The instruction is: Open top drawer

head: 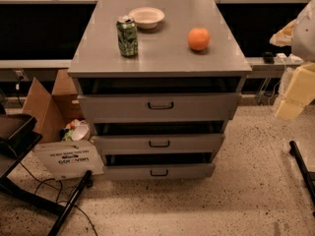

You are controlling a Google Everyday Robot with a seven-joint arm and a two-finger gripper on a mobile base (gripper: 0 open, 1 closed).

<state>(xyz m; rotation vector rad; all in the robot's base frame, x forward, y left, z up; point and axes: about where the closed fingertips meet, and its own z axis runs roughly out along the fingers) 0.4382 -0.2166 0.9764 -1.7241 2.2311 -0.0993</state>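
The grey cabinet [160, 58] stands in the middle of the camera view with three drawers. The top drawer [197, 107] has the tallest, widest front, with a small dark bail handle [160, 105] at its centre. A dark gap shows between its front and the cabinet top. Two shorter drawer fronts sit below it, the middle one [197, 142] and the bottom one [187, 171]. My gripper [290, 107], on the cream arm at the right edge, hangs well right of the cabinet above the height of its top and touches nothing.
On the cabinet top stand a green can [127, 36], a white bowl [146, 17] and an orange [199, 39]. A cardboard box [47, 107] with a white printed front lies left of the cabinet. Black stand legs [69, 205] and cables cross the speckled floor at the lower left.
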